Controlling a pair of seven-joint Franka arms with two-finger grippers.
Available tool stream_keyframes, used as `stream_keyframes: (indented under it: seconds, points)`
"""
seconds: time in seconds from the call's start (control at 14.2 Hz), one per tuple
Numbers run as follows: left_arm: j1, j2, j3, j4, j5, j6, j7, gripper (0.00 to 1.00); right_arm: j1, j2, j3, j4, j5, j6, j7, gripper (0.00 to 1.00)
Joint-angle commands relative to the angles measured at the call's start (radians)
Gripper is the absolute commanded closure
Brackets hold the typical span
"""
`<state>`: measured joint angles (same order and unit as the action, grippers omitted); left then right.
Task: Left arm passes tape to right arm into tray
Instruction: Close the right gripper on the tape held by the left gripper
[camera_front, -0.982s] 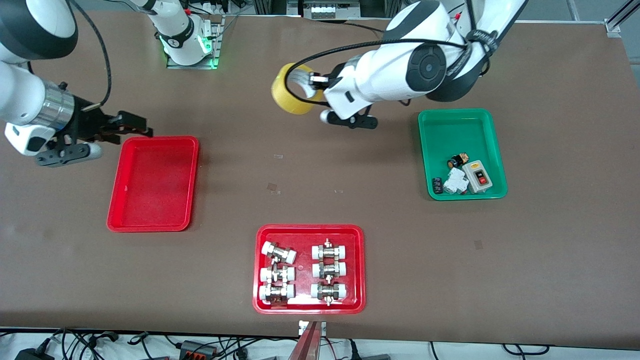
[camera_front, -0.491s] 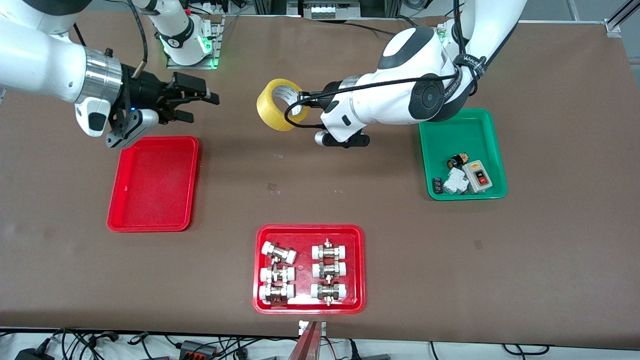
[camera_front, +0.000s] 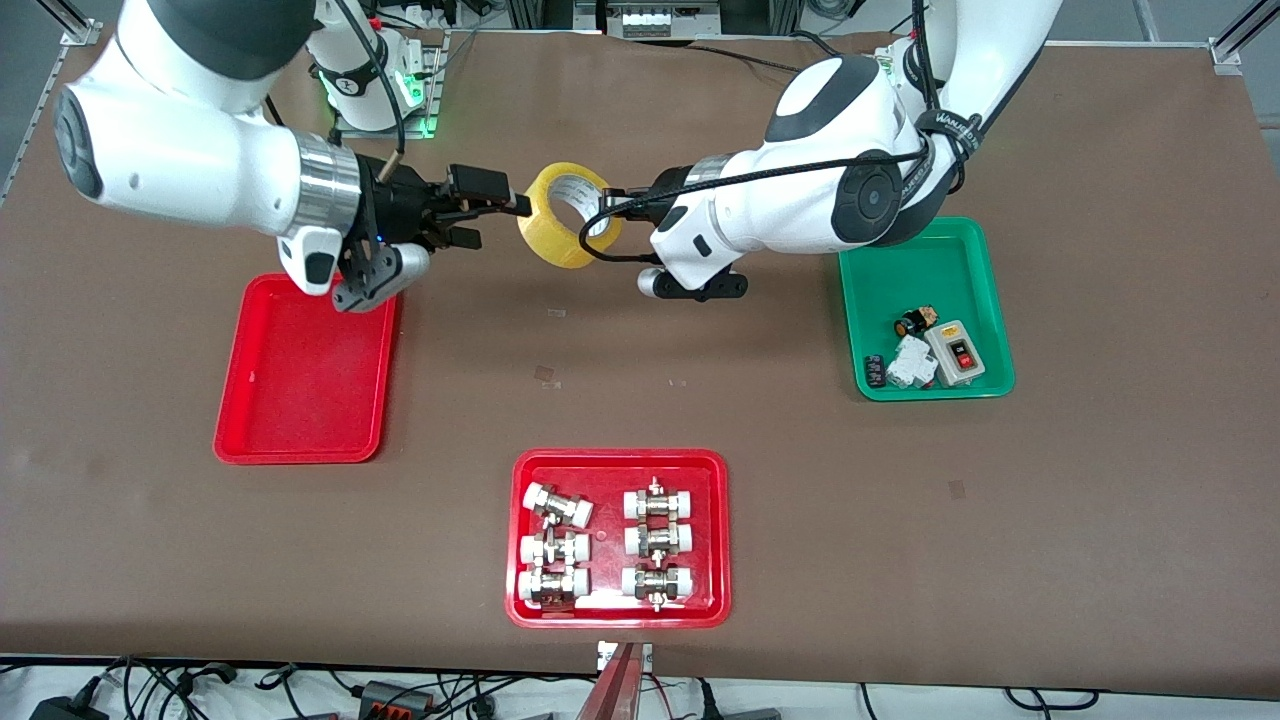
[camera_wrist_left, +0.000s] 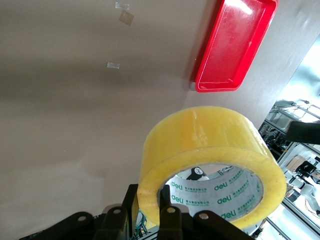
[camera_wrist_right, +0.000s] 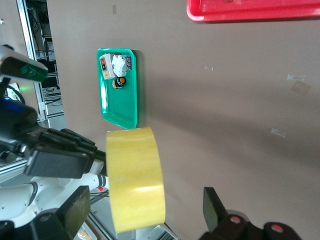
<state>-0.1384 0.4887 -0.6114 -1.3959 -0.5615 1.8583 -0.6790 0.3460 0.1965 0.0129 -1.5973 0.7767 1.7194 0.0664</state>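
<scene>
Here the shiny red tray (camera_front: 305, 370) lies flat by the right arm's end. The yellow tape (camera_front: 567, 215) hangs up over the table; the left gripper (camera_front: 612, 205) pinches its wall. It looks light, stiff and smooth. The right gripper (camera_front: 495, 212), spread wide, should grab the rim.

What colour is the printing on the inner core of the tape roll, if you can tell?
Green lettering on a pale core; the tape itself is yellow. The left wrist view shows it best.

Yellow tape (camera_front: 566, 215), glossy red tray (camera_front: 305, 372)
</scene>
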Motion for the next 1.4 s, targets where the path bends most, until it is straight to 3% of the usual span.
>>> stream_keyframes:
  seconds: [0.0, 0.7, 1.33]
  points:
    - [0.016, -0.002, -0.005, 0.02, -0.028, -0.034, 0.003, 1.0, 0.034, 0.001, -0.008, -0.001, 0.024, -0.009, 0.016, 0.0]
    - [0.028, -0.004, -0.007, 0.02, -0.028, -0.065, 0.009, 1.0, 0.036, 0.053, -0.008, -0.006, 0.128, -0.064, 0.023, 0.0]
    - [0.028, -0.004, -0.007, 0.018, -0.028, -0.071, 0.01, 1.0, 0.037, 0.057, -0.008, -0.006, 0.13, -0.083, 0.024, 0.0]
